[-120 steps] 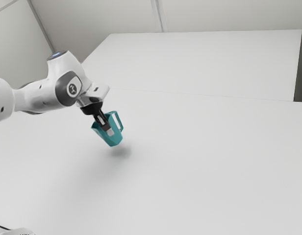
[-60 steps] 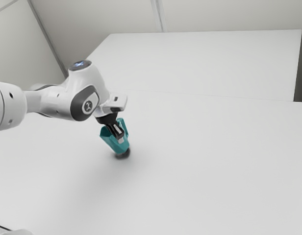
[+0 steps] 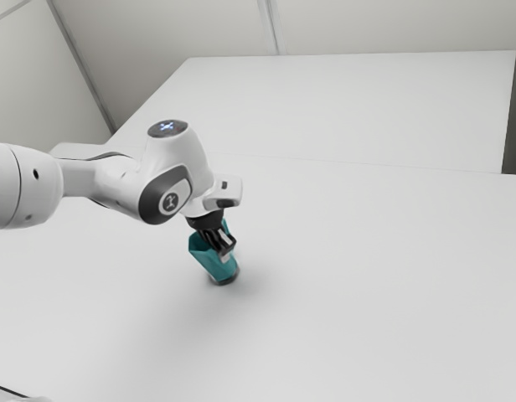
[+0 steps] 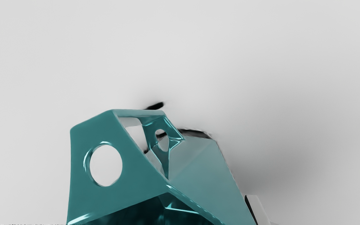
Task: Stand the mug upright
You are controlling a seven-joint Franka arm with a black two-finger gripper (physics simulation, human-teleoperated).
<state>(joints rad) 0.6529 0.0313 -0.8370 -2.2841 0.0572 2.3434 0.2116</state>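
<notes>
The gripper (image 3: 225,254) pinches the leaning mug (image 3: 211,262), which could fall toward the exterior view's left if released tilted.

Mug (image 3: 210,263) at gripper (image 3: 225,253) | both over table (image 3: 367,293) | exterior view's left half

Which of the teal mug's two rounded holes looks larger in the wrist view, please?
The hole in the mug's broad panel beside its mouth; the other pierces a narrower panel.

Free room over the surface (image 3: 375,293) runs toward the exterior view's right; 1 tilted mug (image 3: 207,260) blocks space at the end effector (image 3: 226,253), and the arm (image 3: 170,172) crosses from the left.
</notes>
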